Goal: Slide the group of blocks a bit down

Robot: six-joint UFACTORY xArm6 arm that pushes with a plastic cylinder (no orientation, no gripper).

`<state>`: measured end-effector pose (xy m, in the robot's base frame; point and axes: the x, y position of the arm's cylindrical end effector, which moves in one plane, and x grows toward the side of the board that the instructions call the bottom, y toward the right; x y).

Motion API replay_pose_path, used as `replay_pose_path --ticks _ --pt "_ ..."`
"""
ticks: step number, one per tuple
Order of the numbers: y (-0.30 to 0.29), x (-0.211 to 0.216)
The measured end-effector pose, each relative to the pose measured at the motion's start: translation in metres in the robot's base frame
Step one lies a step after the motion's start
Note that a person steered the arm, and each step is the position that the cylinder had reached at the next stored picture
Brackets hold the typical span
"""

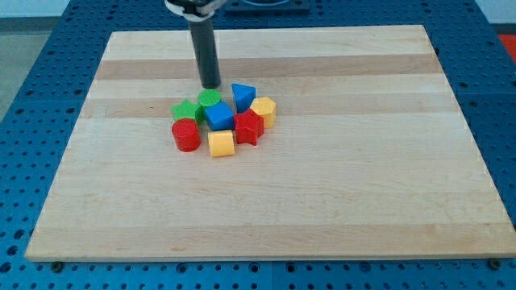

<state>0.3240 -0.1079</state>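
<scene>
A tight group of blocks sits on the wooden board (322, 201), a little left of centre and toward the view's top. It holds a green cylinder (210, 99), a green block (186, 110), a red cylinder (185, 134), a blue cube (219, 115), a blue triangular block (243, 96), a yellow block (264, 109), a red star-like block (248, 126) and a yellow cube (221, 143). My tip (210, 85) stands just above the green cylinder, at the group's top edge, close to it or touching.
The board lies on a blue perforated table (32, 72). The rod (205, 48) comes down from the view's top edge.
</scene>
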Motion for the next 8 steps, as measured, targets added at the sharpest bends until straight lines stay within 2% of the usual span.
replay_pose_path --ticks 2,3,4,5,6,7,8 --pt "-0.009 -0.007" --pt "0.015 -0.046" --pt "0.092 -0.061" --pt "0.114 -0.035" --pt "0.171 -0.003" --pt "0.153 0.050" --pt "0.133 0.078"
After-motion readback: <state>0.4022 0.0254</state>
